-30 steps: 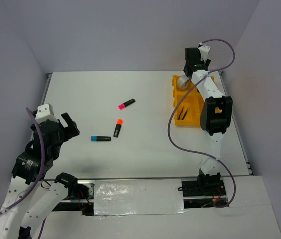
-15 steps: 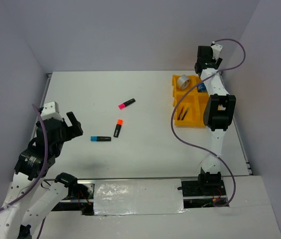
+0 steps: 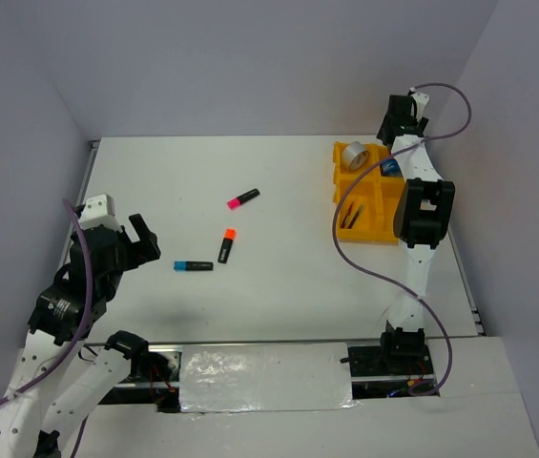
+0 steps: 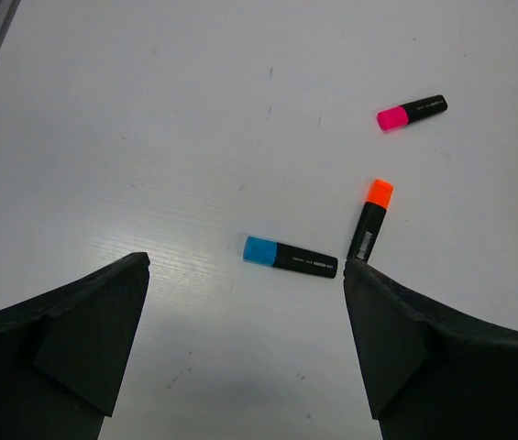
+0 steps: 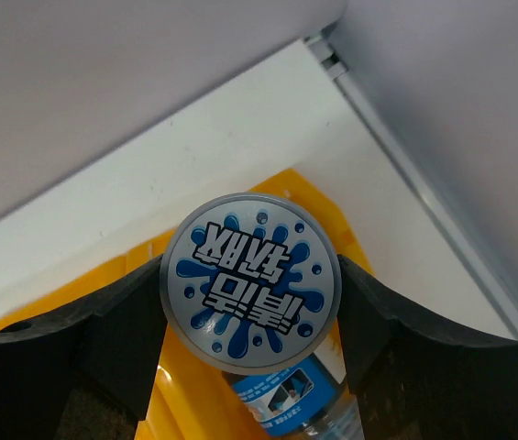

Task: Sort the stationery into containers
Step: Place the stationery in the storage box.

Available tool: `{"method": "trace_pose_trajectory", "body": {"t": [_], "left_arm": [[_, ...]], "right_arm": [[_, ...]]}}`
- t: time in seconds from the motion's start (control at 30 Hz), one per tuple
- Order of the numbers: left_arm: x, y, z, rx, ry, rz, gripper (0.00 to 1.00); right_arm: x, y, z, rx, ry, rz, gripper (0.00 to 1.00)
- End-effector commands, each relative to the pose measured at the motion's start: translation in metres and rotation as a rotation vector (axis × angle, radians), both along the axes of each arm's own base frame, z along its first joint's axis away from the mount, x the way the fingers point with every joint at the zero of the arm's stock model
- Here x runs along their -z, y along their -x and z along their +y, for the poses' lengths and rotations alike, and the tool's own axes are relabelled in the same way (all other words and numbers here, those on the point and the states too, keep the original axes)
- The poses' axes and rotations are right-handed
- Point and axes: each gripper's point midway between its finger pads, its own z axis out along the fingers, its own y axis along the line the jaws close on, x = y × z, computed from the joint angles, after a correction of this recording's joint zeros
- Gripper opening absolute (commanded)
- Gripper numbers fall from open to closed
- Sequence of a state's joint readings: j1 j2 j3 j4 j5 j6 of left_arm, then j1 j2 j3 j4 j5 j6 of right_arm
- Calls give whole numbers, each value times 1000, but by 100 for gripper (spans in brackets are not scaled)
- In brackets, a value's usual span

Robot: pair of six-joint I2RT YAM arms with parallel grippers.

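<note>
Right gripper (image 5: 251, 277): jaws are held fairly wide and clamped on the two sides of a round blue-white object, its printed face turned to the wrist camera. It hangs above the far right compartment of the yellow tray (image 3: 359, 238). A blue-labelled bottle (image 3: 389, 169) lies in that compartment, directly under the held object.

Left gripper (image 4: 247, 266): jaws wide apart, holding nothing, raised over the left part of the counter (image 3: 174, 172).

Tray sits by the far right corner of the counter. I see the silver tape ring (image 3: 351, 156) in its far left compartment and two thin pens (image 3: 350, 218) in the near left one.

Three highlighters lie loose mid-counter, well apart from the tray: blue-capped highlighter (image 4: 291, 258) closest to the left jaws, orange-capped highlighter (image 4: 369, 220) just beside it, pink-capped highlighter (image 4: 412, 111) farther toward the far edge.
</note>
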State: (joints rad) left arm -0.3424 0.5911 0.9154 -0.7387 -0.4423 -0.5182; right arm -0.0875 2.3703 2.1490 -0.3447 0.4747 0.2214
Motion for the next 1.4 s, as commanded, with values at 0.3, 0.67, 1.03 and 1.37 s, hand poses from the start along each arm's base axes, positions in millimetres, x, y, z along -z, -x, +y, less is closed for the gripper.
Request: {"method": "trace_pose_trajectory", "body": {"t": [0.3,0.67,1.03,1.37], "left_arm": [[-9,-3,-1,17,-4,-45,99],[-9,-4,-2,22,-4,-43,99],[-7,-4,2,-1,-10,-35,99],[3,-8,22,-132,-39,28,99]], "right_arm": [[28,3,14,-83,-88,54,3],[-7,10,16,-48,-135,-5,97],[-108,27,94,-236,-197,-139,100],[-120,169,347,-760,-137,-48,100]]}}
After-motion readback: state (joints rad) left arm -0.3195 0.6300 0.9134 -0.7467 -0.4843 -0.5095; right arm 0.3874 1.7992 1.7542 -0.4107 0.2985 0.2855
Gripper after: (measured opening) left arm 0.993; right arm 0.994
